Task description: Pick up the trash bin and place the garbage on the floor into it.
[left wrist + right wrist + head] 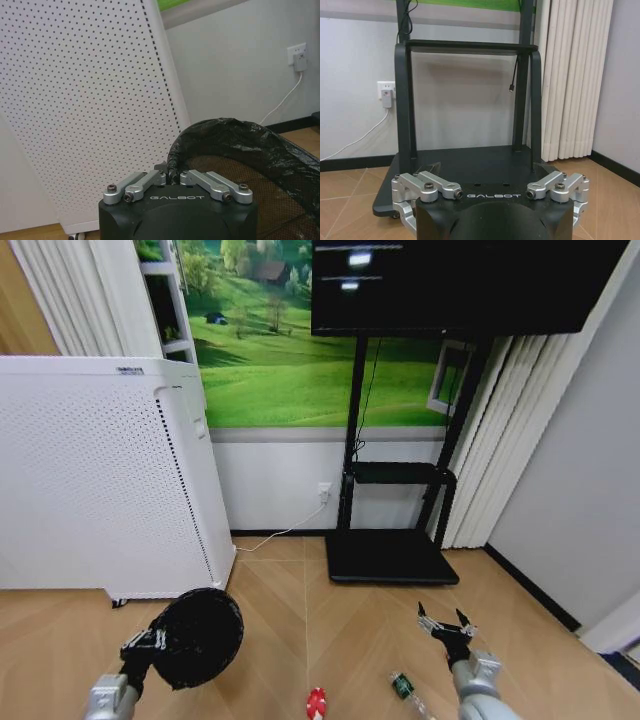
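Nearest the head camera, low at the frame's bottom, lie a crushed red-and-white piece (316,704) and a green bottle (403,686) on the wood floor (300,630), the bottle just beside the right arm. Left gripper (150,644) is clamped narrow on the bin (198,636), which hangs lifted and tipped on its side above the floor, in front of the white appliance's near corner. From the left wrist, the fingers (146,181) pinch the bin's rim with the black liner (235,140) folded over it, brown mesh showing inside; "GALBOT" is printed in white on the gripper body. Right gripper (446,625) hovers over the floor with its fingers spread wide and nothing between them; its body carries the same "GALBOT" lettering in the right wrist view. Farther back stands the white appliance (100,480), perforated, with a small dark label on its top edge too fine to read. Beyond the right gripper is a black stand (465,105) on a flat base, a screen (460,285) above it, and a wall socket (386,92) with a white cable
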`<state>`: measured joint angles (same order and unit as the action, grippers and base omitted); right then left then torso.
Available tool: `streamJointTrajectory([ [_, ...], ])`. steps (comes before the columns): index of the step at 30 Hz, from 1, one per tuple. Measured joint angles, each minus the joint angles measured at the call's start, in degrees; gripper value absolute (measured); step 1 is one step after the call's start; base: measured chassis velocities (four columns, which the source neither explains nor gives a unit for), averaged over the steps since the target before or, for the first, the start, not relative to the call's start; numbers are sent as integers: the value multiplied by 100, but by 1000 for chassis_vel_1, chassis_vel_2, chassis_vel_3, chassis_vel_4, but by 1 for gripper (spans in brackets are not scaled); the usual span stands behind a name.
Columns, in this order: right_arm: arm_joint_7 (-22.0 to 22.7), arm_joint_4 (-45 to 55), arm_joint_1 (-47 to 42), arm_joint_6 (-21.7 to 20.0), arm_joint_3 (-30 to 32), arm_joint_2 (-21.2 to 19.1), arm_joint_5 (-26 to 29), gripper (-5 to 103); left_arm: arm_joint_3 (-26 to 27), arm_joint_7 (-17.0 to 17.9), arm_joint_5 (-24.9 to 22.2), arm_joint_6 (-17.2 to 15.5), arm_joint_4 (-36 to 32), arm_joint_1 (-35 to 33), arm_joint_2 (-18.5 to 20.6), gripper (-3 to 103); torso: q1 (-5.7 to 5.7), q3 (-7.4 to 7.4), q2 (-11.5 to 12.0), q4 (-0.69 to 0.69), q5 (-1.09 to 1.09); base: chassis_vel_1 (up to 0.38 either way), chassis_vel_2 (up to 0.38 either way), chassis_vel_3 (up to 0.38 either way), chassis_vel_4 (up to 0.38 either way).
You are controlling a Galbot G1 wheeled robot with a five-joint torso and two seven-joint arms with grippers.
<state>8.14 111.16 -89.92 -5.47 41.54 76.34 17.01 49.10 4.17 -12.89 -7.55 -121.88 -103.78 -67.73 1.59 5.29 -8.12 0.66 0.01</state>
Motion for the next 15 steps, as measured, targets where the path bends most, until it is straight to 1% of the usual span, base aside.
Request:
streamJointTrajectory([
  [6,-9,-17,-12,30,2,-15,-13,100,17,-24,1,65,77,-42,-31,6,0,0,0,0,-1,137,183,-129,-191],
  [7,-10,-21,-18,36,3,-17,-14,100,17,-24,4,67,101,-36,-38,6,0,0,0,-2,-2,201,213,-167,-233],
  [10,-10,-27,-27,56,4,-20,-13,100,-5,-24,12,68,128,8,-56,6,-1,0,0,0,0,221,240,-185,-235],
  [14,-10,-43,-44,83,9,-26,-16,100,-32,-25,22,69,155,35,-66,6,-1,0,0,1,-2,230,246,-213,-269],
  [15,-10,-52,-53,96,12,-27,-19,100,-36,-26,26,68,170,45,-66,6,0,0,0,1,0,281,295,-222,-294],
])
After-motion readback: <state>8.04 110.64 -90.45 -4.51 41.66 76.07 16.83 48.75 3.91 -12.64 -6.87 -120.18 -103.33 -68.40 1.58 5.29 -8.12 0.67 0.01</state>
